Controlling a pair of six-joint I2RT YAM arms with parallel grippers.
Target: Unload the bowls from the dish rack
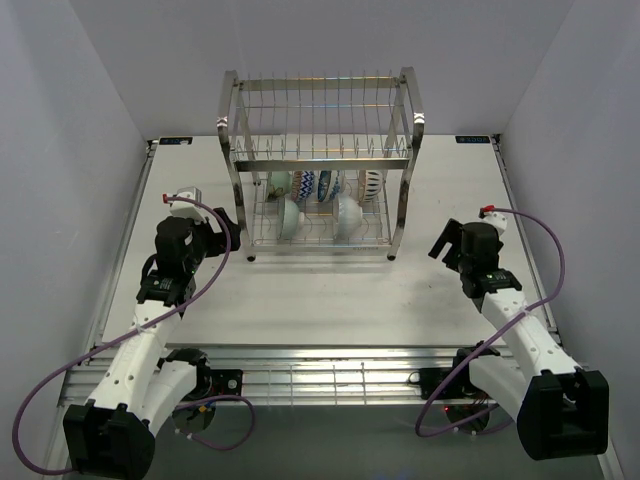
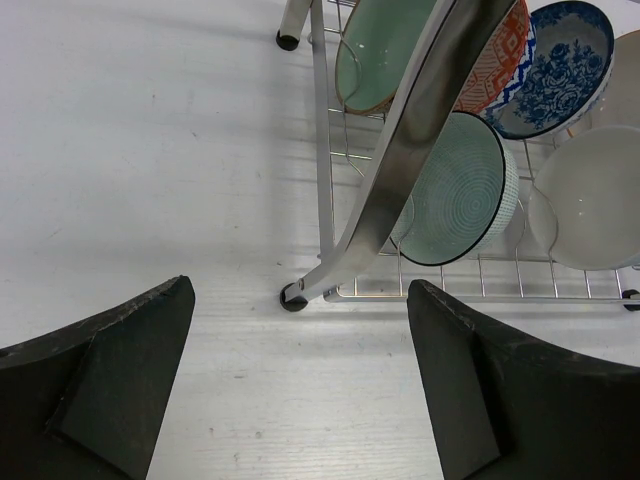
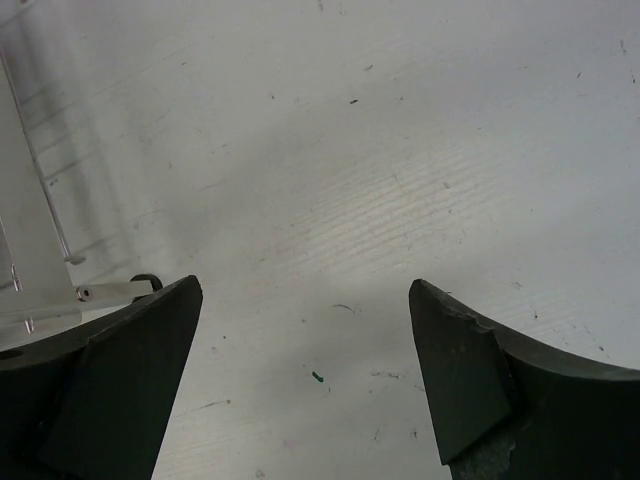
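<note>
The dish rack stands at the back middle of the table, with several bowls upright between the bars of its lower tier. My left gripper is open and empty, just left of the rack's front-left post. In the left wrist view, the left gripper faces that post, with a ribbed mint bowl, a plain green bowl, a blue floral bowl and a white bowl behind it. My right gripper is open and empty, to the right of the rack. In the right wrist view, the right gripper is over bare table.
The rack's upper tier holds nothing. A rack foot sits between my left fingertips in the left wrist view. The rack's front-right foot and bottom bar show at the left of the right wrist view. White walls close in the table on both sides.
</note>
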